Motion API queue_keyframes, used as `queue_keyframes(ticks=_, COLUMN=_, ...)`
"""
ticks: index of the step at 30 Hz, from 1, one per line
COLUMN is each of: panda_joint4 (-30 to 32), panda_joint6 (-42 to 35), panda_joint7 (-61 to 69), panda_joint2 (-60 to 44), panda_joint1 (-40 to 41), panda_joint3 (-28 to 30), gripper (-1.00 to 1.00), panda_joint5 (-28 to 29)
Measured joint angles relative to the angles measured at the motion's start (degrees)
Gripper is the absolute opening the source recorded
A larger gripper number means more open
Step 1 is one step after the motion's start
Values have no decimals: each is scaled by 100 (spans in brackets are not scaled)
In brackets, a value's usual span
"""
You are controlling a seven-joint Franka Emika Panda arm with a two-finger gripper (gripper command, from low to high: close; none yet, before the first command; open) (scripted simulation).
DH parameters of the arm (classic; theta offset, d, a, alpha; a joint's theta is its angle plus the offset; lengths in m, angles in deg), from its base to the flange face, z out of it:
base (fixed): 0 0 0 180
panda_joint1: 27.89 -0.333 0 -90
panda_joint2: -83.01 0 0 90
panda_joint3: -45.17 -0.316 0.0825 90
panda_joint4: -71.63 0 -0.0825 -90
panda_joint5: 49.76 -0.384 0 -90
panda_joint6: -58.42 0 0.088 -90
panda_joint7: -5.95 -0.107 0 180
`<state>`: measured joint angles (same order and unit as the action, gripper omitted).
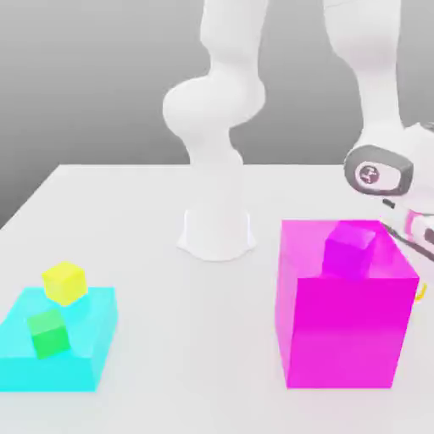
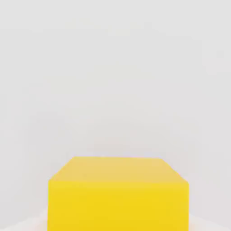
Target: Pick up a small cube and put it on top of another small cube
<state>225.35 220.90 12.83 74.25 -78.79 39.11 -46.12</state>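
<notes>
The small cube (image 2: 118,194), plain orange-yellow, looms close under the hand camera, resting on the white table. In the exterior view just a sliver of this cube (image 1: 420,292) peeks out behind the large magenta block, at the far right. My gripper (image 1: 419,269) is down low there, shut on the cube. The other small cube (image 1: 64,282), bright yellow, sits on the far edge of the flat cyan block (image 1: 89,360) at the exterior view's left, far from my gripper.
A small green cube (image 1: 48,333) lies on the cyan block in front of the yellow one. A tall magenta block (image 1: 339,331) carries a small magenta cube (image 1: 350,248) and stands right beside my hand. The arm's white base (image 1: 217,230) stands mid-table.
</notes>
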Motion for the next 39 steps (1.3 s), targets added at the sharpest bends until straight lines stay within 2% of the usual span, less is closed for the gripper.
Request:
queue_keyframes(ticks=2, panda_joint4=-68, panda_joint6=-327, panda_joint7=-55, panda_joint2=185, panda_joint1=-43, panda_joint3=-48, gripper=-100, panda_joint5=1)
queue_keyframes(ticks=5, panda_joint4=-452, panda_joint6=-963, panda_joint7=-401, panda_joint2=274, panda_joint1=-127, panda_joint3=6, gripper=-100, panda_joint5=360)
queue_keyframes(ticks=14, panda_joint4=-1625, panda_joint6=-2806, panda_joint7=-1556, panda_joint2=609, panda_joint1=191, panda_joint3=326, gripper=-100, panda_joint5=1874)
queue_keyframes(ticks=19, panda_joint4=-2108, panda_joint6=-3552, panda_joint7=-1766, panda_joint2=1001, panda_joint1=984, panda_joint3=922, gripper=-100, panda_joint5=2629)
queue_keyframes(ticks=21, panda_joint4=-2257, panda_joint6=-3757, panda_joint7=-1774, panda_joint2=1147, panda_joint1=1560, panda_joint3=1218, gripper=-100, panda_joint5=2891)
queue_keyframes(ticks=24, panda_joint4=-2164, panda_joint6=-3614, panda_joint7=-1217, panda_joint2=1329, panda_joint1=2319, panda_joint3=1648, gripper=-100, panda_joint5=2696)
queue_keyframes(ticks=29, panda_joint4=-1850, panda_joint6=-3181, panda_joint7=67, panda_joint2=1489, panda_joint1=3335, panda_joint3=2491, gripper=-100, panda_joint5=1988)
queue_keyframes(ticks=36, panda_joint4=-1405, panda_joint6=-2648, panda_joint7=2194, panda_joint2=1374, panda_joint1=4588, panda_joint3=3861, gripper=-100, panda_joint5=578)
queue_keyframes(ticks=37, panda_joint4=-1328, panda_joint6=-2580, panda_joint7=2545, panda_joint2=1349, panda_joint1=4717, panda_joint3=3993, gripper=-100, panda_joint5=290)
queue_keyframes(ticks=39, panda_joint4=-1280, panda_joint6=-2557, panda_joint7=2803, panda_joint2=1396, panda_joint1=4751, panda_joint3=4052, gripper=-100, panda_joint5=90)
